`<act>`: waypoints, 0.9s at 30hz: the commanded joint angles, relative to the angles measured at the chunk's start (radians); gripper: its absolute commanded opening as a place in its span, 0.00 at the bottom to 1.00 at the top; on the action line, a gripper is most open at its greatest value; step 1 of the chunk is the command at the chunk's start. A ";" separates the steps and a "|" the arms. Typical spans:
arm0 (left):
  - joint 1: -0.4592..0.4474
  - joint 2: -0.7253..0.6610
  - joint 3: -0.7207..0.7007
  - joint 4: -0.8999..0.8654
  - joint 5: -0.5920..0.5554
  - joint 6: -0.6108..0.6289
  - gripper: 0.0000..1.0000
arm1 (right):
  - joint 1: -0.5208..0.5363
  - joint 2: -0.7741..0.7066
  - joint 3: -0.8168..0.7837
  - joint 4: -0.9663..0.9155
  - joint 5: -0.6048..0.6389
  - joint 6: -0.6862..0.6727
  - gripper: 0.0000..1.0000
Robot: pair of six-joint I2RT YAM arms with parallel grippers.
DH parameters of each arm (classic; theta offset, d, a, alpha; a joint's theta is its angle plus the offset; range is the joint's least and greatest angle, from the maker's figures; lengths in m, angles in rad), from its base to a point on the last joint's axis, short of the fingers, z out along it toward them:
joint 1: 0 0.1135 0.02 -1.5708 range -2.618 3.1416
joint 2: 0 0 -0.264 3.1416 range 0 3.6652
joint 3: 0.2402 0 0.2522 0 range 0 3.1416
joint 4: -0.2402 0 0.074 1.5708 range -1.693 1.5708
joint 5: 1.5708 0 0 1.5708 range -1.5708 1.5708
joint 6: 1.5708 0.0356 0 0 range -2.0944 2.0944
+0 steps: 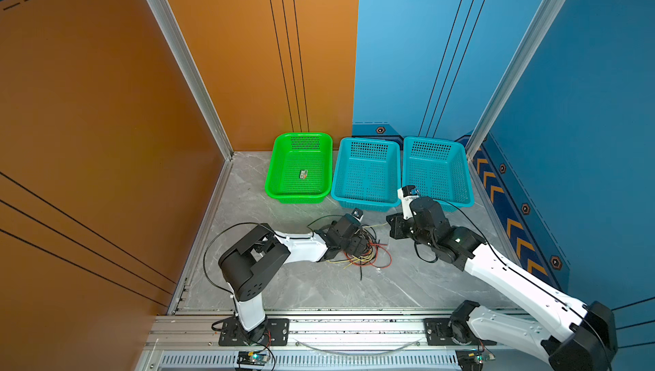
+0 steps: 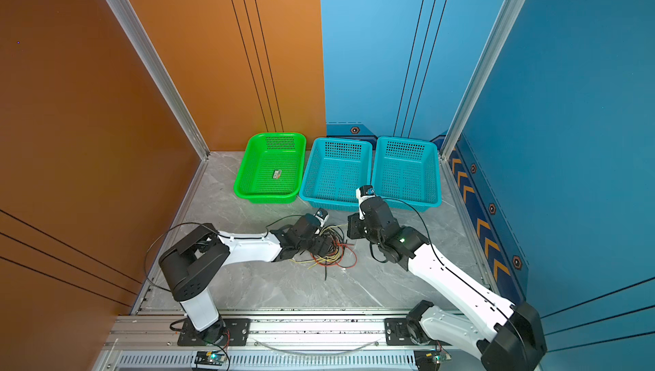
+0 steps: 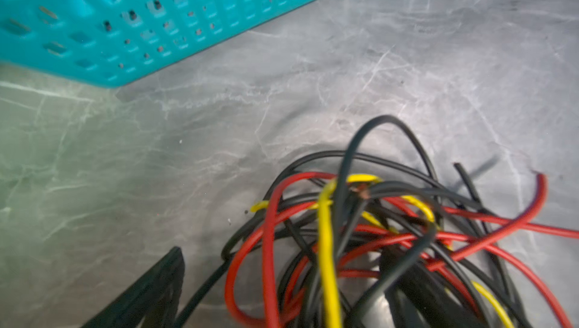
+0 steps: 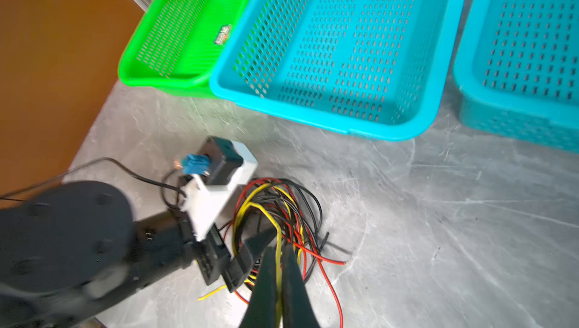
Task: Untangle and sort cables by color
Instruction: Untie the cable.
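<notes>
The left arm reaches low over the table, its left claw spread wide over the tangled cables at mid-surface, gripping nothing. The right wrist view shows the right claw shut on a yellow cable; in both top views the strand runs from the pile to that claw. 3 baskets line the far edge.

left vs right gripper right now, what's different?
The left gripper is open; the right gripper is shut on a yellow cable. The left gripper sits down in the tangled cables; the right gripper is off beside the pile, with its yellow strand stretched out from the pile. Shared: both are working the same pile.
</notes>
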 commanded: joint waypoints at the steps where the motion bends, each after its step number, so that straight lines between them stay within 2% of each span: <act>1: -0.005 0.024 -0.042 -0.028 -0.021 -0.007 0.98 | -0.001 -0.054 0.098 -0.106 0.048 -0.054 0.00; 12: -0.012 0.028 -0.108 0.059 -0.022 -0.022 0.98 | -0.076 -0.082 0.425 -0.256 0.107 -0.182 0.00; 16: -0.013 0.038 -0.110 0.073 -0.021 -0.028 0.98 | -0.118 -0.090 0.527 -0.256 0.135 -0.214 0.00; 20: -0.015 0.049 -0.112 0.078 -0.022 -0.030 0.98 | -0.173 -0.089 0.632 -0.253 0.103 -0.225 0.00; 27: -0.016 0.060 -0.112 0.084 -0.019 -0.030 0.98 | -0.209 -0.064 0.784 -0.247 0.099 -0.240 0.00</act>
